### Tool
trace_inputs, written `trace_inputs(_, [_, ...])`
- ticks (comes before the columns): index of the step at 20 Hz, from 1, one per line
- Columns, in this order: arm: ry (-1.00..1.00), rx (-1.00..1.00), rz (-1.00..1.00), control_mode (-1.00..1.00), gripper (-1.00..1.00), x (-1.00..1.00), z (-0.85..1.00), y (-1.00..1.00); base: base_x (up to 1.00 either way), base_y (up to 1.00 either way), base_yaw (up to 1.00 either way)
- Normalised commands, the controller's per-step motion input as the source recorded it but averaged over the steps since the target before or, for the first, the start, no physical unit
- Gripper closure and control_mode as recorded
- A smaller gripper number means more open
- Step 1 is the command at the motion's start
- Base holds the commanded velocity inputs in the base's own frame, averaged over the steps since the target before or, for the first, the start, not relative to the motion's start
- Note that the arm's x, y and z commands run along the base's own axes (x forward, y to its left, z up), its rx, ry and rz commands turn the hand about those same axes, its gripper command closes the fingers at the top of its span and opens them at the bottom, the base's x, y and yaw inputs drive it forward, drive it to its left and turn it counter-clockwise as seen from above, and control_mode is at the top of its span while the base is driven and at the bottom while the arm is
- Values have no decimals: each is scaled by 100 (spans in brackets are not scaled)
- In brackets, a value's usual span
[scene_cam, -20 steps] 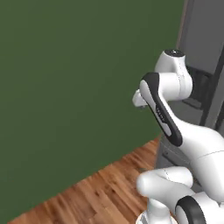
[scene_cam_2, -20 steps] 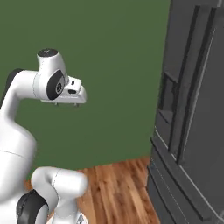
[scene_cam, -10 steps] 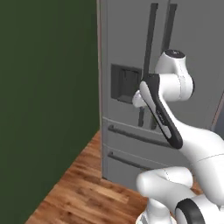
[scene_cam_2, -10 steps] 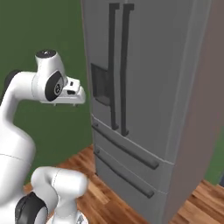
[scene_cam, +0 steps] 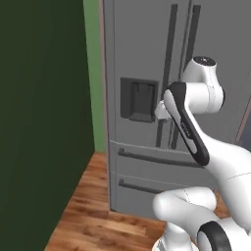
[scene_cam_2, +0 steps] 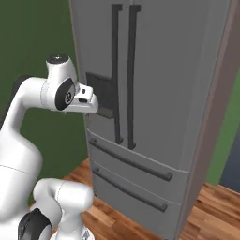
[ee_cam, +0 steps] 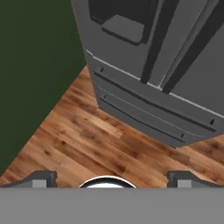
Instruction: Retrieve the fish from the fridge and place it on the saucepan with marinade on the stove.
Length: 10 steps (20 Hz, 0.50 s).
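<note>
Hand view: gripper spread wide, empty, above floor before closed fridge.

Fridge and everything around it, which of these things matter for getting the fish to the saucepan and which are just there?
Part of the job:
fridge, both doors shut
gripper, open, holding nothing

Just there:
dispenser panel in the left door
wooden floor
green wall

A home kitchen: grey double-door fridge, wood-plank floor, green wall.
</note>
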Motion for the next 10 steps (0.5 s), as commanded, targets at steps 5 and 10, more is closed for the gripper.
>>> trace_inputs(5, [0, 0, 0, 100, -100, 0, 0, 0, 33, 47, -34])
trace_inputs(10, [0, 0, 0, 100, -100, 0, 0, 0, 0, -24, -48])
